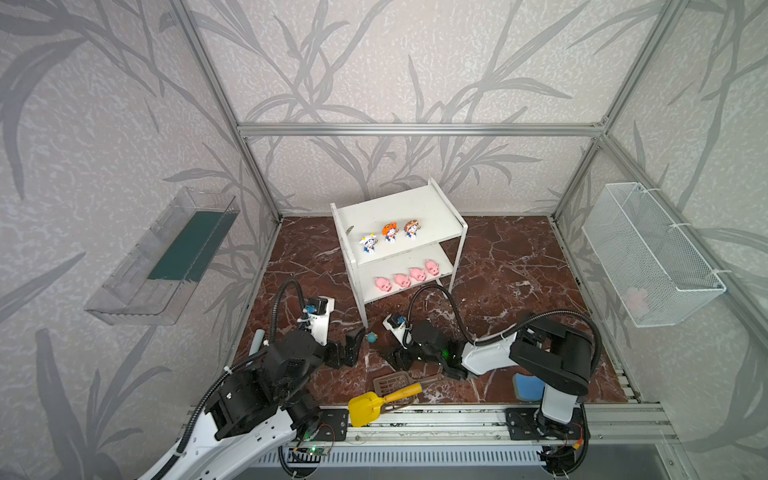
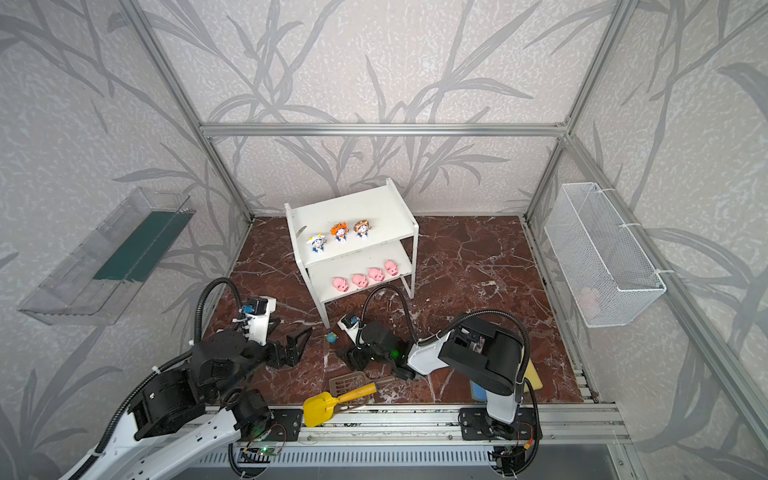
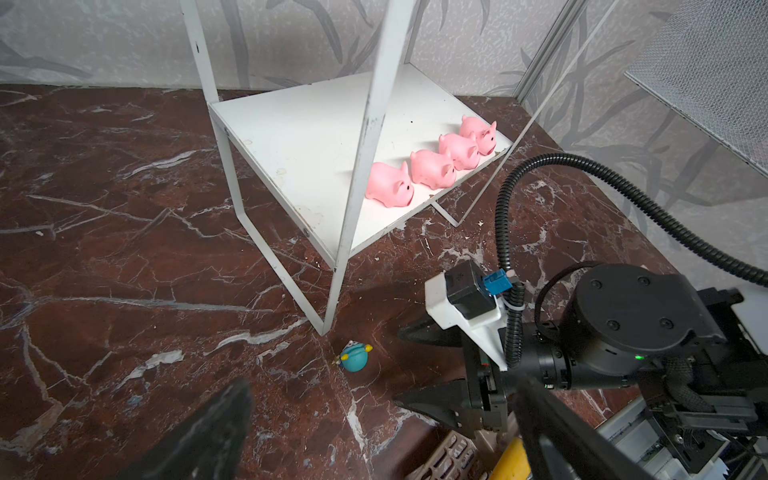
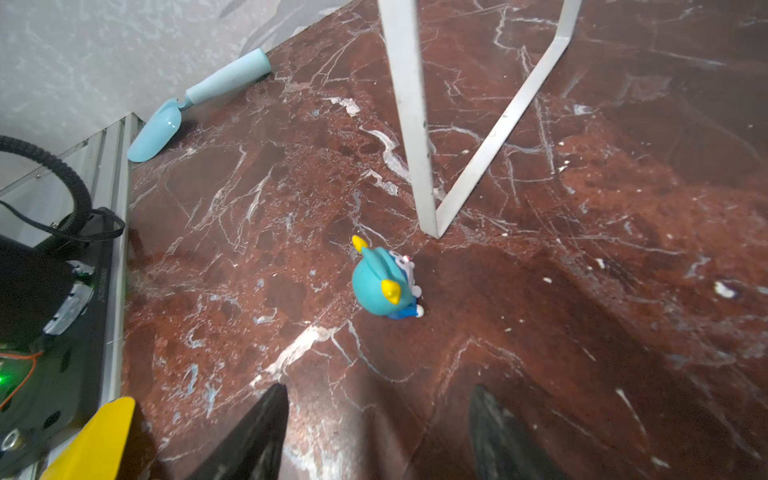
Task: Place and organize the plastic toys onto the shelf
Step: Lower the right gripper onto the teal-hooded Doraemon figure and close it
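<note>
The teal-hooded figurine (image 4: 386, 282) sits on the counter (image 1: 519, 270), just beside the front leg of the shelf (image 1: 415, 208), in the gap between the two arms. In the right wrist view it lies straight ahead of the right jaws, roughly centred on the gap between them. These jaws stand parted and hold nothing. The left jaws, spread wide and empty, face it from the opposite side but hang high above the counter, so the right arm is clearly closer. The figurine is squat and round-headed, with no marked long axis, and its face is turned away from the right wrist camera. Whether it stands upright or leans cannot be told. In both top views it is tiny. The left jaws are blurred and cut off in the left wrist view.
</note>
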Robot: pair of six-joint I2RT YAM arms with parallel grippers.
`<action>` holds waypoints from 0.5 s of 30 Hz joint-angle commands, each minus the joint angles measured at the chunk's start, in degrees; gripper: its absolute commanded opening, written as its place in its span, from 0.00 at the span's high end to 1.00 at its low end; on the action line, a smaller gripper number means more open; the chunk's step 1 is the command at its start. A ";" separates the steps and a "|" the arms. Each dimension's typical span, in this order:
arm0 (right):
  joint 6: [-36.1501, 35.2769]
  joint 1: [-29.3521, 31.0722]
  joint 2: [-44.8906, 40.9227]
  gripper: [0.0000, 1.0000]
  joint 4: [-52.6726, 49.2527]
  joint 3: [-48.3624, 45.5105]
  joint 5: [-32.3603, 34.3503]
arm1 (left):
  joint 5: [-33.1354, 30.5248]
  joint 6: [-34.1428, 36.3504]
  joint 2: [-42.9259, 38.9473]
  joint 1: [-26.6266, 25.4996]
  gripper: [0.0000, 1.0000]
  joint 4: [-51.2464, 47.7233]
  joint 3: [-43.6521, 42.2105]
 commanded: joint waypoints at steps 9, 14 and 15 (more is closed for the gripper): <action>1.85 2.02 8.97 0.32 14.38 3.66 9.20 | -1.86 -1.11 -2.57 -0.01 0.01 -0.38 0.60; 1.69 2.35 11.17 0.34 14.19 6.27 10.03 | -1.95 -0.98 -2.65 0.02 0.01 -0.39 0.63; 1.75 2.37 11.42 0.34 13.96 6.62 10.55 | -2.01 -1.02 -2.69 0.06 0.01 -0.35 0.68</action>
